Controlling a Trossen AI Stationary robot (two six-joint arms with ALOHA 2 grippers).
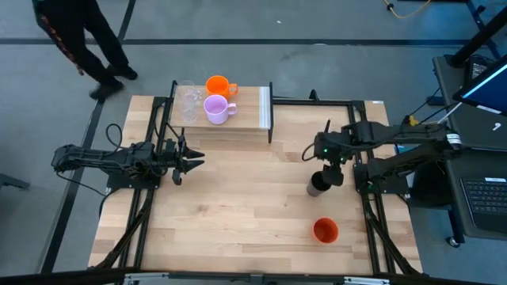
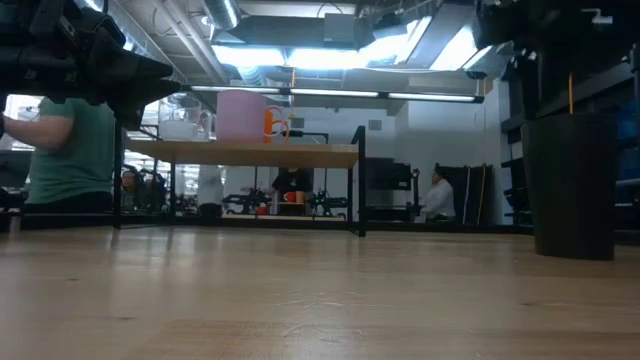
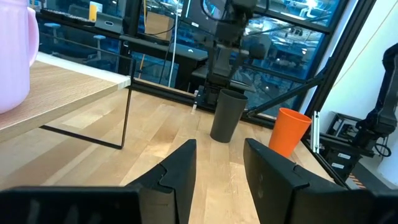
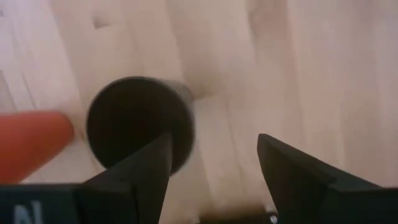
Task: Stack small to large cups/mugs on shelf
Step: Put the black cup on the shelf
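Observation:
The shelf (image 1: 249, 119) stands at the table's far side and carries two clear glasses (image 1: 187, 101), an orange handled mug (image 1: 218, 85) and a lilac handled mug (image 1: 215, 109). A black tumbler (image 1: 318, 184) stands upright on the table at the right. A red-orange cup (image 1: 325, 230) stands nearer the front edge. My right gripper (image 4: 214, 146) is open and points down just above the tumbler (image 4: 140, 121), one finger over its rim. My left gripper (image 3: 221, 149) is open and empty at the table's left (image 1: 194, 161), level, pointing right.
A person (image 1: 79, 39) walks on the floor beyond the far left corner. The same person (image 2: 70, 150), in a green shirt, shows behind the table in the low view. A laptop (image 1: 483, 198) sits off the right edge. Bare tabletop (image 1: 238, 206) lies between the arms.

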